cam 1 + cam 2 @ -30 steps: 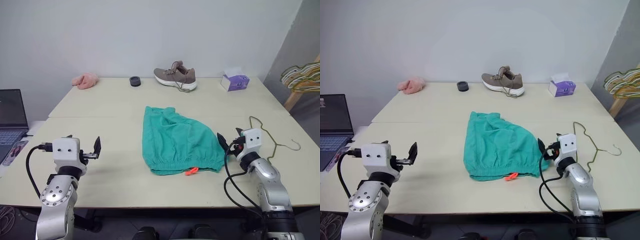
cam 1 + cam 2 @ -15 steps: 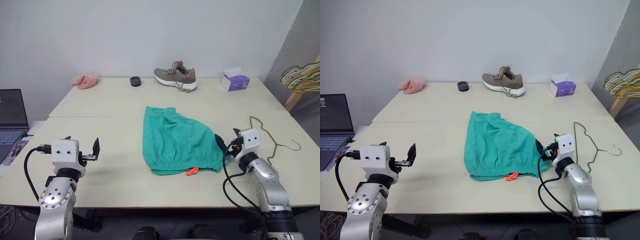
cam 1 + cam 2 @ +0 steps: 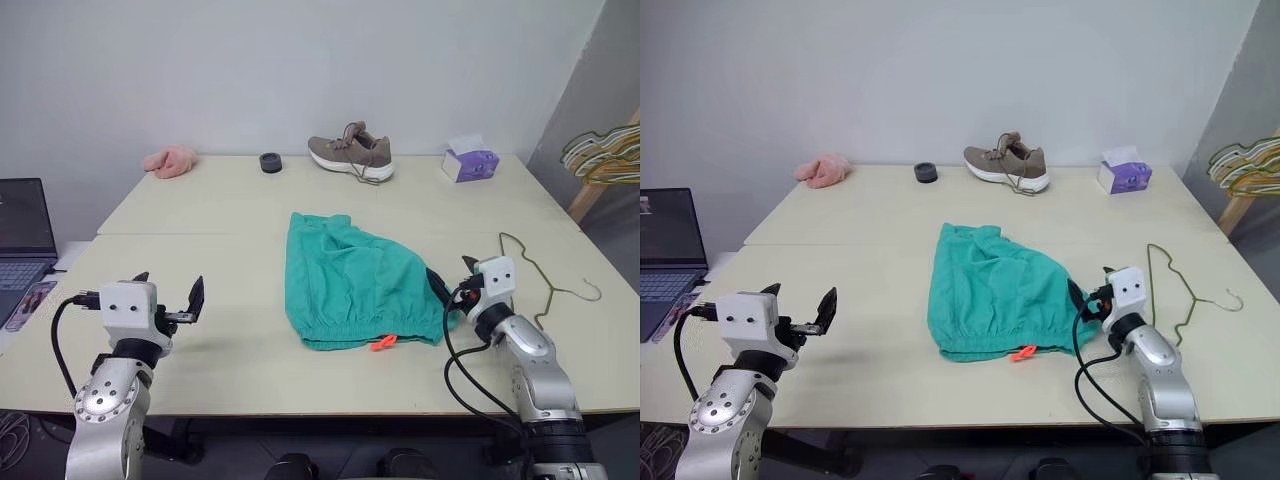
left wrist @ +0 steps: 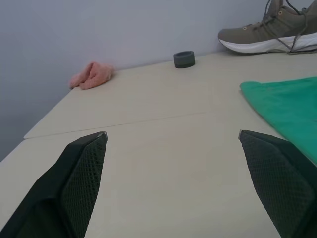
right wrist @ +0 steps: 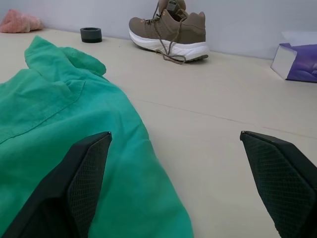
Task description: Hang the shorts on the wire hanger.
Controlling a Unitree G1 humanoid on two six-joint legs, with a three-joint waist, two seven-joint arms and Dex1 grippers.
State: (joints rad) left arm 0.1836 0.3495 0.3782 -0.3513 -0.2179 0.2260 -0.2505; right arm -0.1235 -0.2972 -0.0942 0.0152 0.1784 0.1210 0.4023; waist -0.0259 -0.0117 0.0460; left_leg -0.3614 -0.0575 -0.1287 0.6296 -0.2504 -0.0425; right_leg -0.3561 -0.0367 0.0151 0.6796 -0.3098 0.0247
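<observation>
The teal shorts [image 3: 358, 290] lie flat in the middle of the worktop [image 3: 230, 215], waistband and orange-red drawstring [image 3: 382, 343] toward the robot, exactly where they lay a second ago. The wire hanger [image 3: 540, 282] rests on the worktop to the right of the shorts and apart from them, also unmoved.

The right claw [image 3: 447, 283] is wide open and holds nothing. Compared with a second ago it has swung slightly inward, so its fingers now sit just at the shorts' right edge; the right wrist view shows one finger [image 5: 74, 191] over the green fabric. Whether it touches the cloth cannot be told.

The left claw [image 3: 168, 298] hovers over bare worktop well left of the shorts, spread wide and empty, much as before.

At the far edge, the pink cloth [image 3: 170, 160], black ring [image 3: 269, 162], shoe [image 3: 350, 152] and tissue box [image 3: 469, 161] are unchanged.
</observation>
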